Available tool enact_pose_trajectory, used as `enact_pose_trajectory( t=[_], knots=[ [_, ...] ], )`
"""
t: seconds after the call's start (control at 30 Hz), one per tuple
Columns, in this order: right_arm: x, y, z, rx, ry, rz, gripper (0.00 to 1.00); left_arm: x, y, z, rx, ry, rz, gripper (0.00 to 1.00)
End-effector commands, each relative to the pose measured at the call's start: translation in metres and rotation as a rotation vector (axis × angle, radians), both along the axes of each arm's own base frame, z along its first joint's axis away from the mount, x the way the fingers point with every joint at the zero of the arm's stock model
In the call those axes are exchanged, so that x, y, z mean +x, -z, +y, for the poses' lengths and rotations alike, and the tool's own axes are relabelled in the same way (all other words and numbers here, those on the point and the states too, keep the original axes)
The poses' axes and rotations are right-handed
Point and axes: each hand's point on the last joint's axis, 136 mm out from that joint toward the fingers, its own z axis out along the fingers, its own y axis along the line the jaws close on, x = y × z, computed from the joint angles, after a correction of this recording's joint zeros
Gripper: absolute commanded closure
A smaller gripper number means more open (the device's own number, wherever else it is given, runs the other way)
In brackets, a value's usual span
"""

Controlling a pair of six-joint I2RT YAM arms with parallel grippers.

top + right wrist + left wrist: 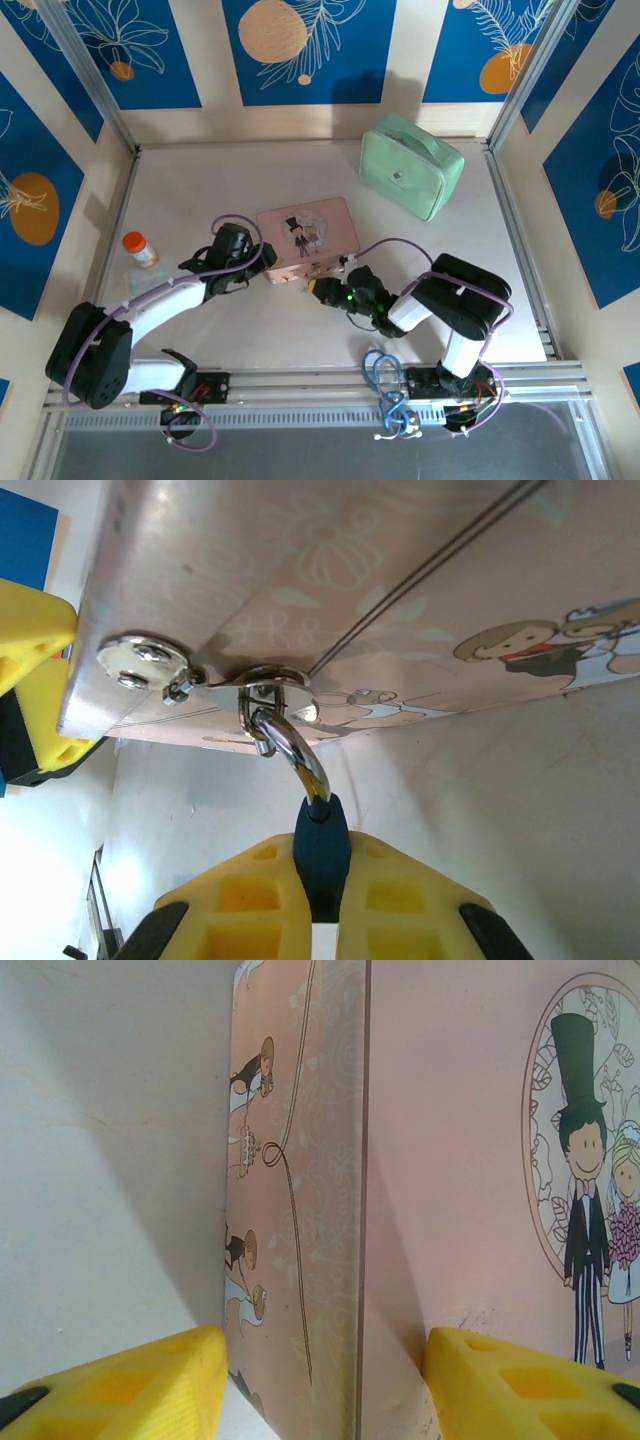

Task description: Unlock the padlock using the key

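The padlock (322, 825) sits right in the right gripper (320, 872). The yellow jaws are pressed together on its bluish body, so the task's thing lies dead centre between them. Its long axis runs straight out ahead of the jaws: body pinched at the near end, silvery shackle (297, 752) curving forward and hooked through the clasp (265, 685) on the front wall of the pink tin (450, 580). The tin lies just beyond the right jaws' tips, joined to them only through that shackle. The left gripper (325, 1365) has its jaws spread, straddling a corner edge of the tin. One finger (130, 1380) lies out past the tin's side wall and the other finger (520, 1380) over the pictured lid. I cannot tell whether either pad touches the metal. The right arm is clearly the nearer to the lock, since the left jaws sit off to the side at the tin's end. As I judge it, the body's keyhole end is buried between the right pads and would have to be bared before a key could enter; where the key is I cannot tell. By count there is one padlock and one tin, and on the tabletop (200, 190) one mint-green bag (410, 165) far ahead of the right jaws and one orange-capped bottle (141, 250) out to the left of the left jaws.
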Motion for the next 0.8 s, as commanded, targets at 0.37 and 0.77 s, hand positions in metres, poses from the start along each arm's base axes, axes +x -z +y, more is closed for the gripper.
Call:
enact_pose_trajectory(
  t=[0.37,0.77],
  knots=[
    [-0.0089,0.0289,-0.0154,-0.091,0.009,0.075,0.8,-0.015,0.0393,0.0218,0.101,-0.016,0.113,0.46],
    [-0.0085,0.0284,-0.0185,-0.102,0.019,0.07,0.79,-0.0147,0.0392,0.0227,0.099,-0.017,0.113,0.47]
  ],
)
